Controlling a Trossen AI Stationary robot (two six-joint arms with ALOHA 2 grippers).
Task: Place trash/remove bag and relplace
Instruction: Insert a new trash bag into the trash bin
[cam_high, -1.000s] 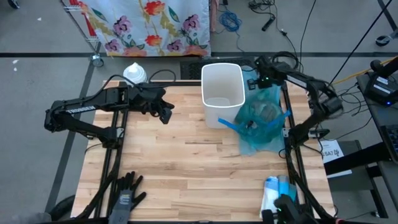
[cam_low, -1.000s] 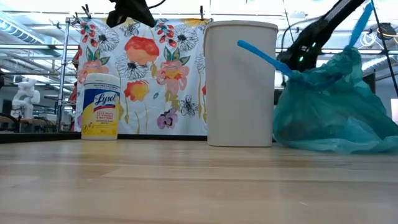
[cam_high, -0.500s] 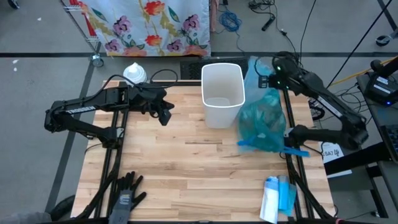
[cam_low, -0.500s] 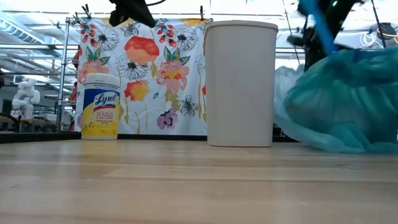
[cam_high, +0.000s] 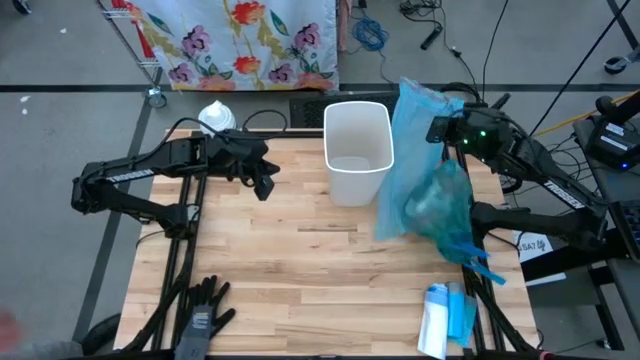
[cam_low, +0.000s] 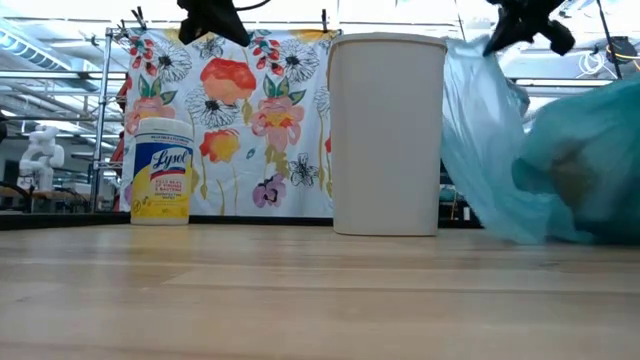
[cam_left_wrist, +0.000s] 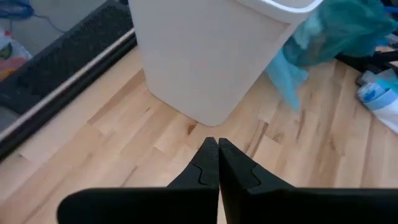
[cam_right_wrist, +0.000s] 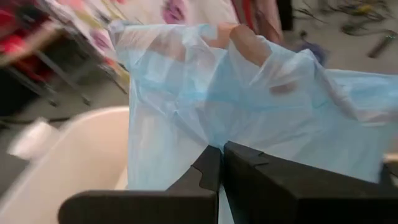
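The white bin stands upright at the table's far middle, with no bag in it. Just to its right a light blue bag stretches from my right gripper, which is shut on it, down to its full lower part. The trash shows as dark lumps through the film. A blue drawstring trails from the bag toward the near right. My left gripper hovers shut and holding nothing, left of the bin; in its wrist view the bin's foot lies ahead. My right gripper pinches gathered film of the bag's upper part between its two fingers. It comes from the table's right side, slanting a little downward. The film fans out above the fingers, and the bag's full part hangs below. Whether that part rests on the table I cannot tell.
A Lysol canister stands at the far left, black gloves lie at the near left edge, and a white and blue packet lies at the near right. Bare wood spans the table's middle.
My right gripper has risen and drawn back toward the table's right edge, still shut on the bag. The bag, slumped beside the bin before, is now pulled up into a long sheet. Its full part has swung toward the right edge, and the drawstring has swung from the bin side to the near right.
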